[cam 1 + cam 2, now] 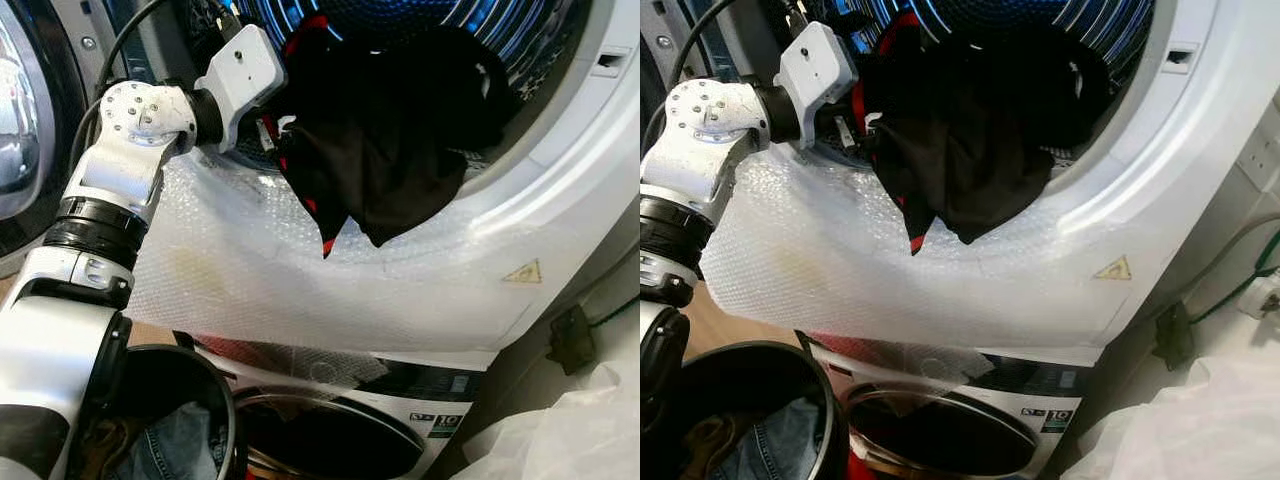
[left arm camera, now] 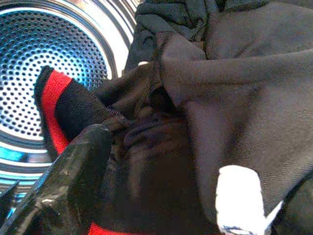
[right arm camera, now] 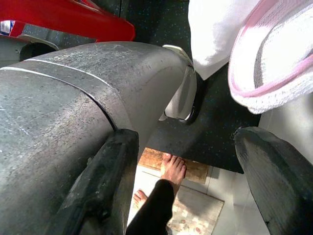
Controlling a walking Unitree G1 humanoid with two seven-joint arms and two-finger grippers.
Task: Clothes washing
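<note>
At lower left, a black basket (image 1: 215, 400) holds denim, so loading looks only partly done. Above it the left gripper (image 2: 112, 161) reaches into the washer drum (image 1: 480, 25), its fingers (image 2: 73, 166) open at a black garment with red trim (image 1: 380, 150) that sags over the bubble-wrapped door rim (image 1: 300, 270), not fully inside. The right gripper (image 3: 188, 181) hangs idle, fingers spread, above a person's bare foot (image 3: 172, 167).
</note>
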